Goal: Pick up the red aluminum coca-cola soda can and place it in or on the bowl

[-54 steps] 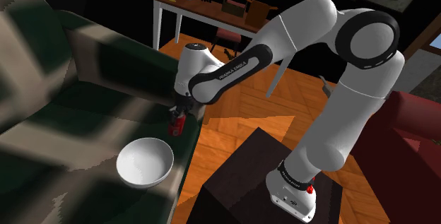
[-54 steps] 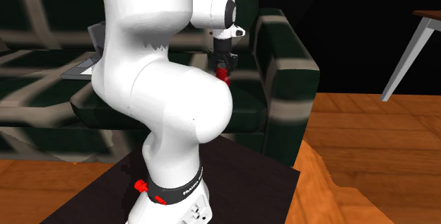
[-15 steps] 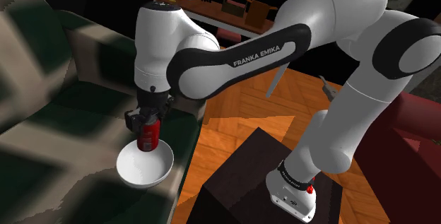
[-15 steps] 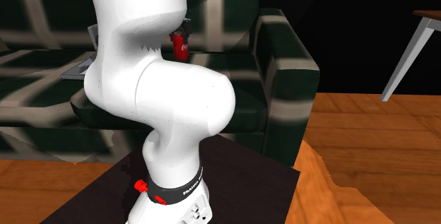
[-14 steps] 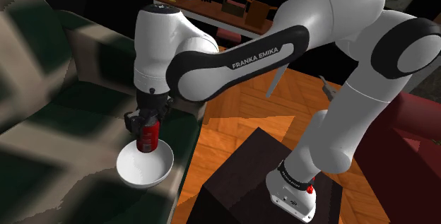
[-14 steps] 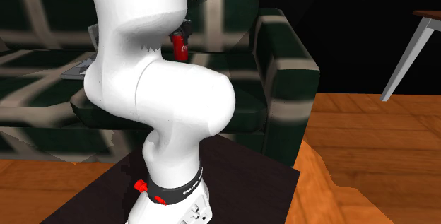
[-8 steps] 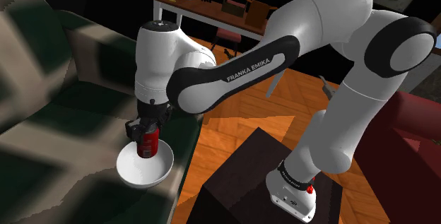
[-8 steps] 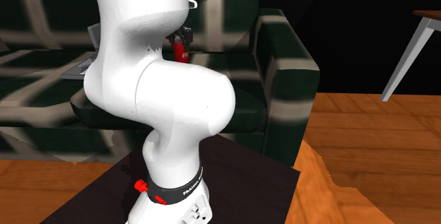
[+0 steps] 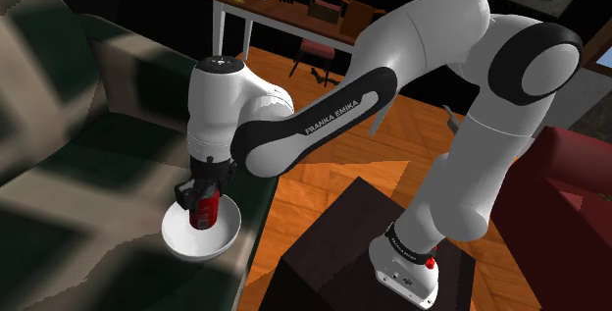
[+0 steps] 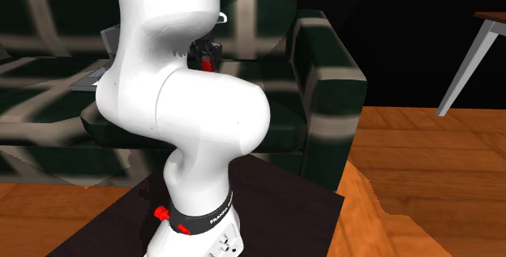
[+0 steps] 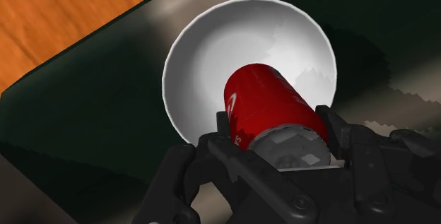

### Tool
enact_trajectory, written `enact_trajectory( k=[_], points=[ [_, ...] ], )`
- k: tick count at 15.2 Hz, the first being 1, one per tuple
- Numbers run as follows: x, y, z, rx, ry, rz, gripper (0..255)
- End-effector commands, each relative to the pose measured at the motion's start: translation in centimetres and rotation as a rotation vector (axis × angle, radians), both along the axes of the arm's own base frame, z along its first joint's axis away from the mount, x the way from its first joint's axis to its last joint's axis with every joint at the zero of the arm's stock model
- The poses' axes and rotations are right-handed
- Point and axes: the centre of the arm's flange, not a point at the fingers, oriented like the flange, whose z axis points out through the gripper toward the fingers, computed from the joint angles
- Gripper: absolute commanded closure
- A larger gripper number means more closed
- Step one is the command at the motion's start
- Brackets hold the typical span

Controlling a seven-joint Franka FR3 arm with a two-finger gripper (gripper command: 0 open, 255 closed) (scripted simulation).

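Holds the red cylindrical soda can [image 9: 204, 211] lower than a second ago, now dipping upright into the round white bowl [image 9: 173, 241] on the dark green sofa seat [image 9: 127, 152], at the shoulder view's lower left. Keeps the all-black gripper [image 9: 203, 197] clamped on the can. Probably leaves only the release. Cannot tell whether the can touches the bowl's floor. Counted: one can, one bowl, one gripper.

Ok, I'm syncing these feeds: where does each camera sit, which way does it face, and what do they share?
Shoulder view: beside and behind the stand, looking down at the sofa; whole arm shows, gripper clasping the can at the bowl.
Second exterior view: behind the stand, facing the sofa; the arm's links block the middle.
Wrist view: on the hand, looking along the gripper into the bowl.
Shared: the can, in all three.
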Motion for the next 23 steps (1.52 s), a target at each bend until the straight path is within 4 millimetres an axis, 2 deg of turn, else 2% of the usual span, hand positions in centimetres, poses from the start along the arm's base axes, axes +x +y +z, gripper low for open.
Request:
enact_trajectory(
  k=[1, 8, 9, 14, 18, 23],
  points=[
    [0.1, 0.0, -0.6, 0.001, -0.001, 0.000, 255],
    [0.1, 0.0, -0.6, 0.001, -0.001, 0.000, 255],
    [0.1, 0.0, -0.6, 0.001, -0.001, 0.000, 0],
    [0.1, 0.0, -0.6, 0.001, -0.001, 0.000, 0],
    [-0.1, -0.1, 4.4, 0.001, -0.001, 0.000, 0],
    [-0.1, -0.1, 4.4, 0.001, -0.001, 0.000, 0]
  ],
)
